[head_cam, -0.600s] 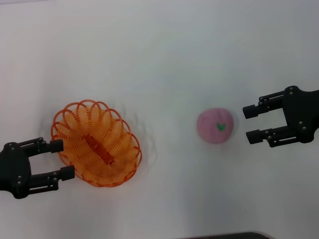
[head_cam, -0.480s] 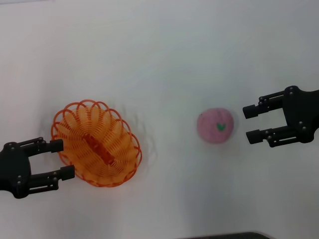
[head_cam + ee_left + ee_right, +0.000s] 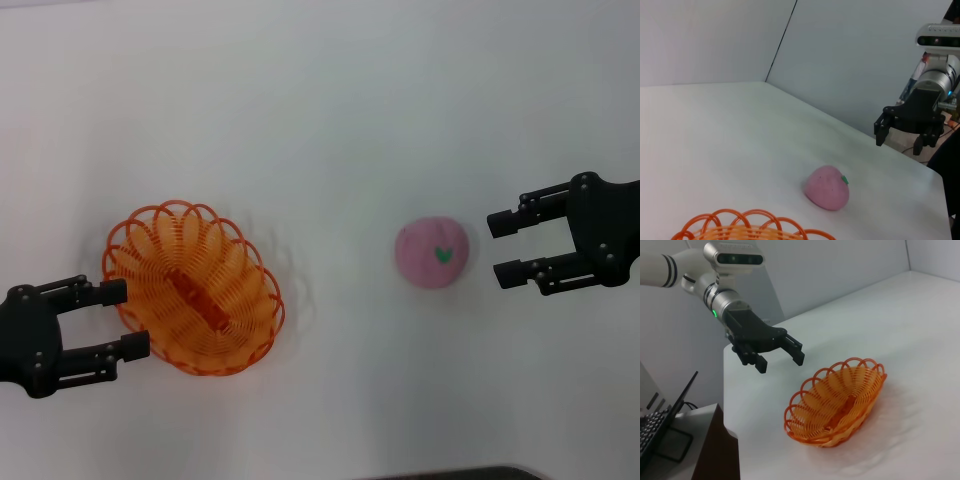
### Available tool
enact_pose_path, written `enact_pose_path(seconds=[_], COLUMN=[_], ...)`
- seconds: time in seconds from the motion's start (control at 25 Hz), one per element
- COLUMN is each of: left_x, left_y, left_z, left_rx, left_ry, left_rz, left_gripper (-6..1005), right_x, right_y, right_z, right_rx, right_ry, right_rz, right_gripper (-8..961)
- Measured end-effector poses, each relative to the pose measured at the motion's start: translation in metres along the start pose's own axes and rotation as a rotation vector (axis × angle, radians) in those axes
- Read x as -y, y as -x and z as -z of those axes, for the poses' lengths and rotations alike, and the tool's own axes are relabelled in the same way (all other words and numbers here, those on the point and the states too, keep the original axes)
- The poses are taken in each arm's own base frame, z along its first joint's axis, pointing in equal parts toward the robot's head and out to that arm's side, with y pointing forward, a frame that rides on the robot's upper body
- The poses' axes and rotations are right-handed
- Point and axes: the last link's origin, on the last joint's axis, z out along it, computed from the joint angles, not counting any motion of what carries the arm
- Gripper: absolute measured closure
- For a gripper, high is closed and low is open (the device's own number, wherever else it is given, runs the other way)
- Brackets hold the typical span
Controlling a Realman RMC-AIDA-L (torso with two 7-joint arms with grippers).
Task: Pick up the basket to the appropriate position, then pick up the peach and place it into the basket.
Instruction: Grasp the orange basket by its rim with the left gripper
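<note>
Nothing moved since earlier; left claw (image 3: pixel 125 320) spread at basket (image 3: pixel 192 287) rim, lower left; right claw (image 3: pixel 505 248) spread beside peach (image 3: pixel 432 253); basket pickup pending, left claw must close on rim.

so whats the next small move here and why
Probably the left claw should ease forward so its open fingers straddle the basket rim, then close. It sits right at the basket's left edge, gripping nothing, and the basket rests on the table, not yet moved. The peach lies apart to the right, with the right claw open beside it; that can wait.
</note>
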Motion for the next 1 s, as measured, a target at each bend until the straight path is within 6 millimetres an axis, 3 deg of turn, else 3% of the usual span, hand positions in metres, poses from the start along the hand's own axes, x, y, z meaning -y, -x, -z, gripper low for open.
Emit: enact_pose_path(seconds=[0.28, 0.6, 1.0], left_x=[0.002, 0.007, 0.021], left_y=[-0.019, -0.078, -0.153], left_z=[0.006, 0.026, 0.008], left_rx=[0.008, 0.098, 0.222], left_ry=[0.024, -0.017, -0.023], left_rz=[0.041, 0.067, 0.178], left_gripper=[214, 214, 215], right_x=[0.000, 0.001, 0.006], right_y=[0.001, 0.002, -0.001], right_z=[0.000, 0.000, -0.003], right_rx=[0.000, 0.002, -0.001], right_ry=[0.001, -0.004, -0.041], right_rz=[0.002, 0.005, 0.007], right_gripper=[310, 309, 309])
